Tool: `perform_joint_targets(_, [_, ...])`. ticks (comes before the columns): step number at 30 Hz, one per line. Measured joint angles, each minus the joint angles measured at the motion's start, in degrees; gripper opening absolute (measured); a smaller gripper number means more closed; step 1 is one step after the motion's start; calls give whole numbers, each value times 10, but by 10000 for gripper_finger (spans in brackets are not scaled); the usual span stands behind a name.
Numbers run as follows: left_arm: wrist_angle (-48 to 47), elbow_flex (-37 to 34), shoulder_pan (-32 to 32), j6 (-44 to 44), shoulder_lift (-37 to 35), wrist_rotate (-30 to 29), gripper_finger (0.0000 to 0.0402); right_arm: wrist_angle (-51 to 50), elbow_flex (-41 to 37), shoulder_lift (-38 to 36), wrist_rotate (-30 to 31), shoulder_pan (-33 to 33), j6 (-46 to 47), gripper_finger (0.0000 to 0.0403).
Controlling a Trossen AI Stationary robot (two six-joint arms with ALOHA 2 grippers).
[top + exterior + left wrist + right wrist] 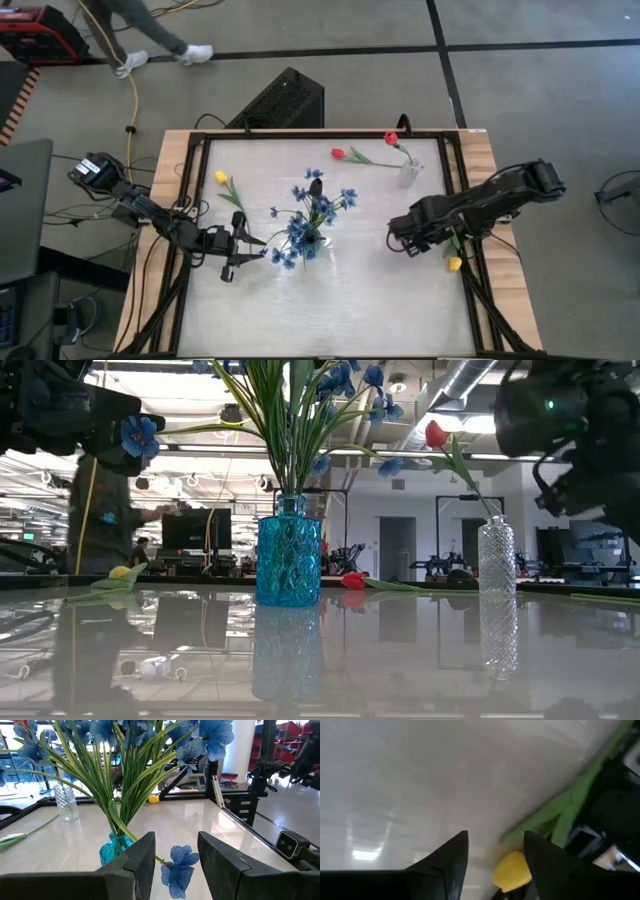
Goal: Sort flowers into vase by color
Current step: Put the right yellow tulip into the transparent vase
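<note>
Where the desk [380, 300] reaches four o'clock, a yellow tulip [455, 264] is lodged beside the right tool [400, 240], fingers apart; left tool [252, 247] likewise apart.

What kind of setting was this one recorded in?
Likely a robotics lab or workshop: exposed ceiling ducts overhead, a monitor on a bench behind the table, and cables across a bare floor.

There were two vases, one blue [311, 243] and one clear [409, 174]; two red tulips [338, 154] (one standing in the clear vase), two yellow tulips [221, 177], one bunch of blue flowers [315, 212], and two robot arms
</note>
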Motion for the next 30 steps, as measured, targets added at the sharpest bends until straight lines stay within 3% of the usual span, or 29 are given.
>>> perform_joint_targets(14, [-1, 0, 0, 9, 0, 0, 137, -76, 0, 131, -28, 47, 52, 209])
perform_joint_targets(30, [-1, 0, 0, 1, 0, 0, 137, -63, 2, 294, -45, 111, 77, 197])
